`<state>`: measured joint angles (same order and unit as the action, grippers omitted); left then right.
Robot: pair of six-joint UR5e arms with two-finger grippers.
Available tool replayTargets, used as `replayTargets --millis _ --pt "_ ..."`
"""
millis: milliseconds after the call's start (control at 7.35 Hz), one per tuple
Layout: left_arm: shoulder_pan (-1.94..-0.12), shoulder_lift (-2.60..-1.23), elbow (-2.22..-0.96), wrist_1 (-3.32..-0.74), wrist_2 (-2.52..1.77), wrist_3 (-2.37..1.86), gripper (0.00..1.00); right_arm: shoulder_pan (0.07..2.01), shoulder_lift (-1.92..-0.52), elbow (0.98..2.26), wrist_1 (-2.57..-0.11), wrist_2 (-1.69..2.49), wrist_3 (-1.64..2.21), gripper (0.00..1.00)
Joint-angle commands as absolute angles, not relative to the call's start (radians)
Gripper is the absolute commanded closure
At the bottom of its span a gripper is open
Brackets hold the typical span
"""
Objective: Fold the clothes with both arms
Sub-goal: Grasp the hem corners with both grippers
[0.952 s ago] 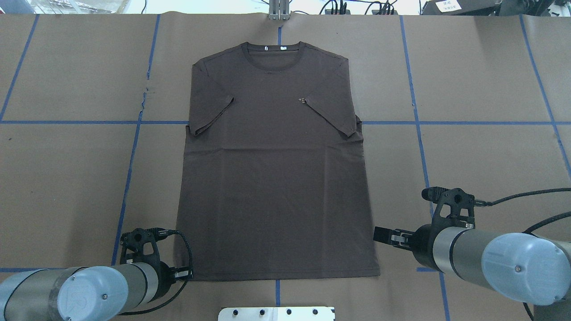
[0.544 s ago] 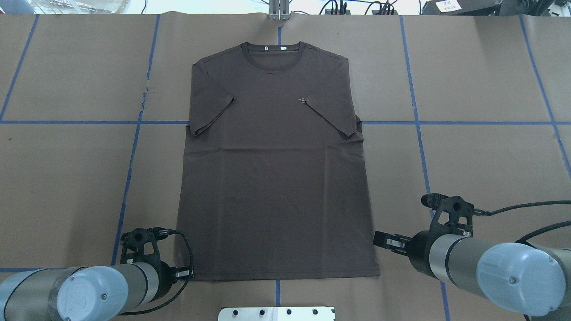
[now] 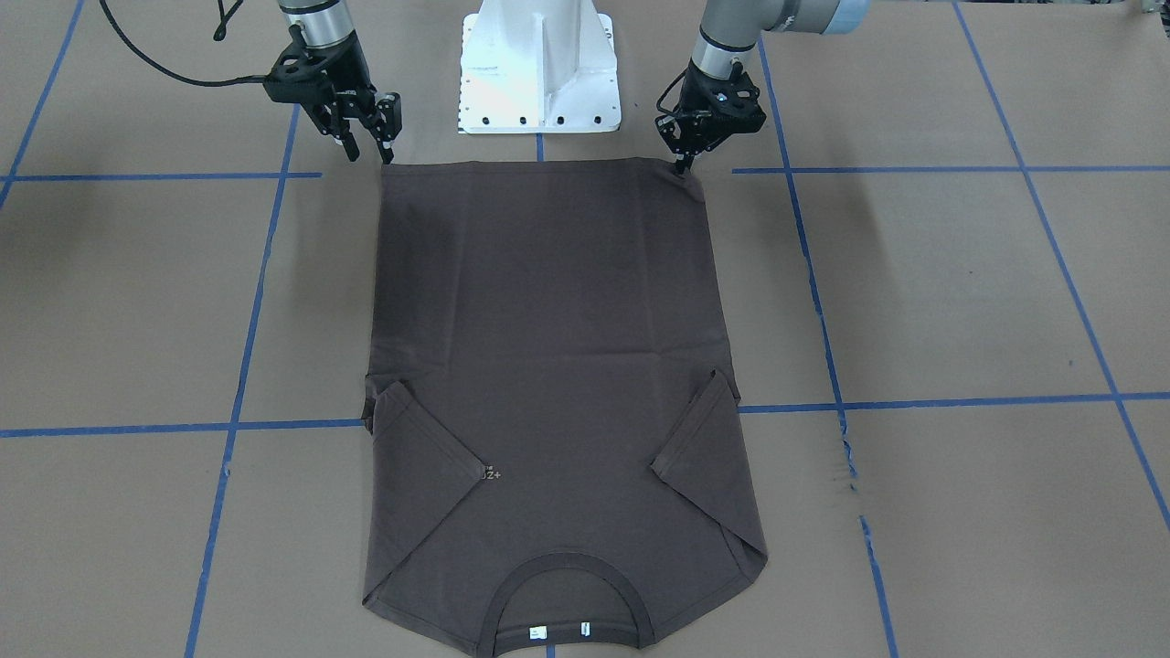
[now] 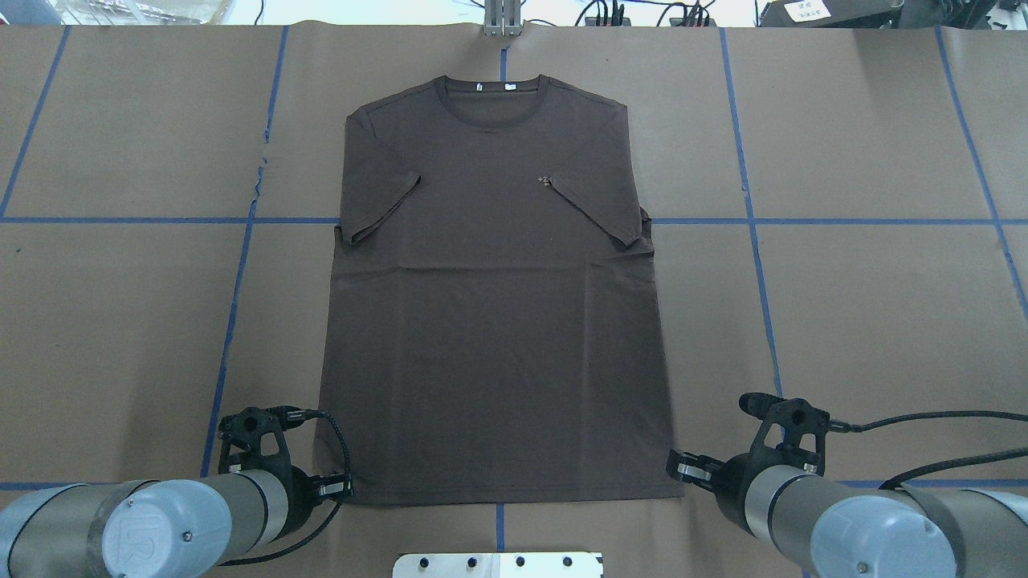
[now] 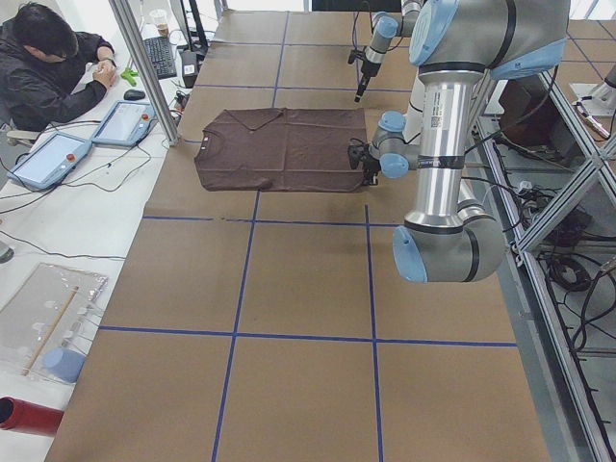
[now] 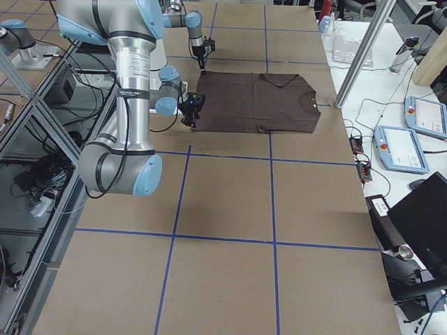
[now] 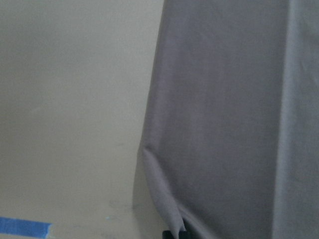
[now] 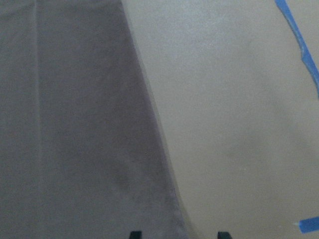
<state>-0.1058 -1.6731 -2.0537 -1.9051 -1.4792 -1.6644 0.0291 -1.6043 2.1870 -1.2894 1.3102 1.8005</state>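
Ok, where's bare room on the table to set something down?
Wide bare brown paper lies either side of the dark brown short-sleeved T-shirt, out past the blue tape lines. Crowded: the hem corners, where the left end effector and right end effector sit.

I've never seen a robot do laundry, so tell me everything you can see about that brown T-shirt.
The T-shirt is dark brown, soft-looking cloth, lying flat and face up on the paper-covered table, collar away from the robot. Both short sleeves are folded in over the chest, near small pale lettering; white tags sit in the neck. The left tool pinches one hem corner; the open right tool is at the other.
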Motion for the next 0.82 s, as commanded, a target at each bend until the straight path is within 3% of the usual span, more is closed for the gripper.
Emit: replayTargets --millis 0,680 --pt "-0.106 -1.671 -2.056 -1.905 -1.468 -1.664 1.00 -0.023 -1.598 2.166 -1.292 1.269 1.822 0.40" --pt "-0.110 -1.669 -2.071 -1.904 -1.433 -1.664 1.00 -0.041 -1.586 2.137 -1.292 1.250 1.824 0.44"
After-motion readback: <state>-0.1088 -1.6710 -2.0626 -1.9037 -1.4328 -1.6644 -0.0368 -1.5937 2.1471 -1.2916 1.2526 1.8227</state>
